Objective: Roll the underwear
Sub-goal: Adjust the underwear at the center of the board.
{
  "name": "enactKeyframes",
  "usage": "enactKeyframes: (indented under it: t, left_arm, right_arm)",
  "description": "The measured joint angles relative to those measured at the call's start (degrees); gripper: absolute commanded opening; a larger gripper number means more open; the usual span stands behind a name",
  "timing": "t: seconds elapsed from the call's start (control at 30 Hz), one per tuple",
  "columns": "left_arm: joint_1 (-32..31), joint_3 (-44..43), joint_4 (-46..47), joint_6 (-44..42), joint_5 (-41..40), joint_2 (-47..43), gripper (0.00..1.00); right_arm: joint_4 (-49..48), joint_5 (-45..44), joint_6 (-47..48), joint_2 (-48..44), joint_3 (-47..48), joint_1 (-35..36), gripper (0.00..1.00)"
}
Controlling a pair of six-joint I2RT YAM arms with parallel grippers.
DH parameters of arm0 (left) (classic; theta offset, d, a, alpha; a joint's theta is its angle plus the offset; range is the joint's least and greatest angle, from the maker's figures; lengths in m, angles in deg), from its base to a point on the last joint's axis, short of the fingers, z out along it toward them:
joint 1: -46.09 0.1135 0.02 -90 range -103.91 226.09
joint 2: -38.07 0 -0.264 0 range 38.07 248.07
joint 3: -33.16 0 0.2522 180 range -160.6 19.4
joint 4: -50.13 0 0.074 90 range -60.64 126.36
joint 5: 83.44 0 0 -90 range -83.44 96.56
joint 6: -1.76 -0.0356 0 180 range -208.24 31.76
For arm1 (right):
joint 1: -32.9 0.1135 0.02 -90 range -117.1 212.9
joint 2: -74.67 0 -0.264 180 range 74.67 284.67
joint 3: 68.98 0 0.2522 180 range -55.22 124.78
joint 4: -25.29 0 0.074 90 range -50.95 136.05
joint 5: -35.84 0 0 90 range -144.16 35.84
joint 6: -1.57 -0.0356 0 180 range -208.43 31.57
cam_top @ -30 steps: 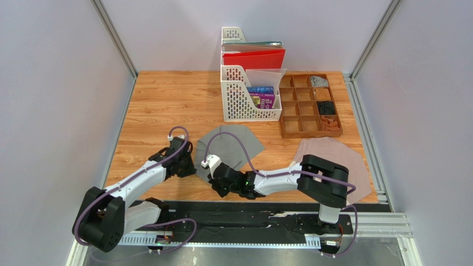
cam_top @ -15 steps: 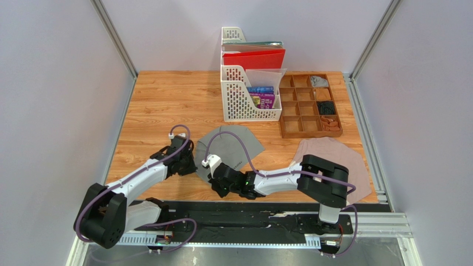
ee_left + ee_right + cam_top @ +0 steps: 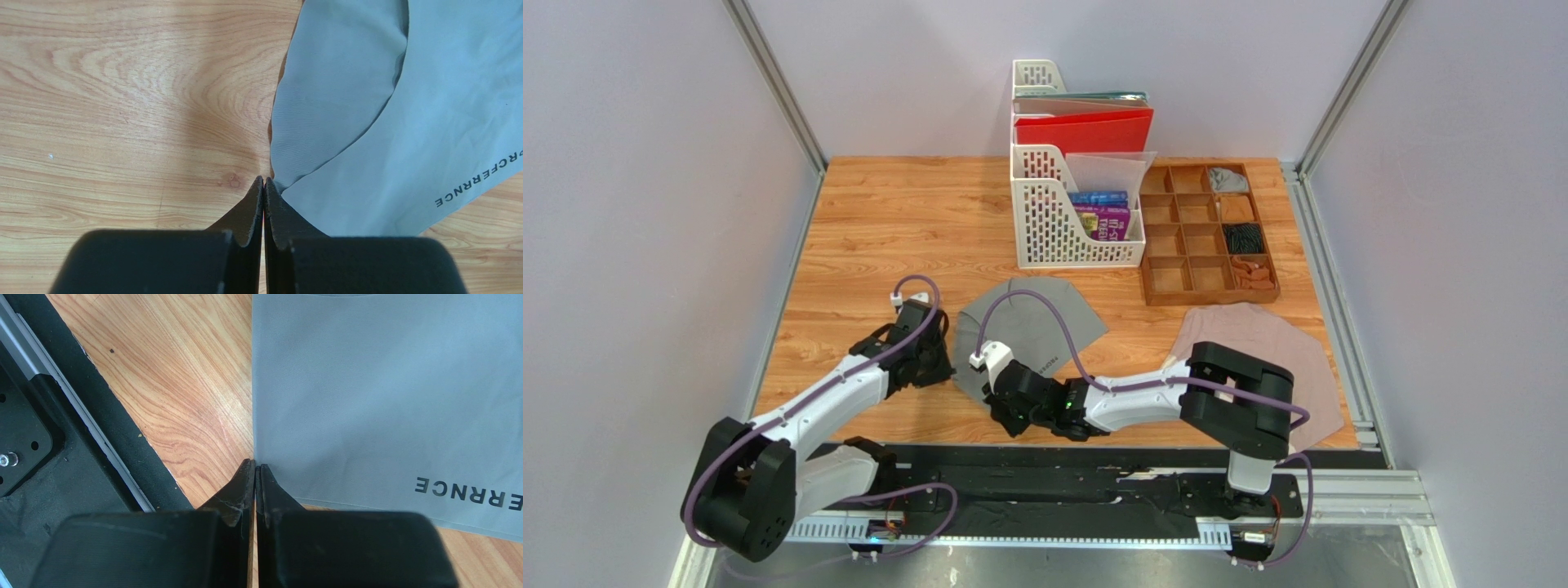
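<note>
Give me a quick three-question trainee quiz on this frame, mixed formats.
1. Fill in: the arm reaching over the beige underwear is the ___ arm.
2. Both sets of fingers sit at the edge of: A) the beige underwear B) the grey underwear C) neither garment.
3. True or false: the left fingers and the right fingers are spread wide open.

Key: 1 right; 2 B; 3 false, both pairs are closed tip to tip.

The desk (image 3: pixel 891 221) held two garments, grey underwear (image 3: pixel 1032 321) and pinkish-beige underwear (image 3: pixel 1259 343), plus one white file rack (image 3: pixel 1078 251) (image 3: pixel 1036 76) and one wooden divided tray (image 3: pixel 1210 298).
</note>
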Motion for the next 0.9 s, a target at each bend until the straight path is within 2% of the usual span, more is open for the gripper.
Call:
enactKeyframes:
  t: [0.03,0.1,0.27,0.9]
  left_arm:
    - [0.0,0.0,0.0,0.0,0.1,-0.2,0.15]
    - [0.0,0.0,0.1,0.1,0.4,-0.5,0.23]
    - [0.0,0.0,0.7,0.4,2.4,-0.5,0.30]
    - [-1.4,-0.1,-0.2,0.9,3.4,2.7,0.30]
  right_arm:
    - [0.0,0.0,-0.1,0.0,0.0,0.0,0.00]
    - [0.0,0.0,-0.2,0.0,0.0,0.0,0.00]
    - [0.0,0.0,-0.4,0.0,0.0,0.0,0.00]
    - [0.0,-0.3,-1.1,0.0,0.0,0.0,0.00]
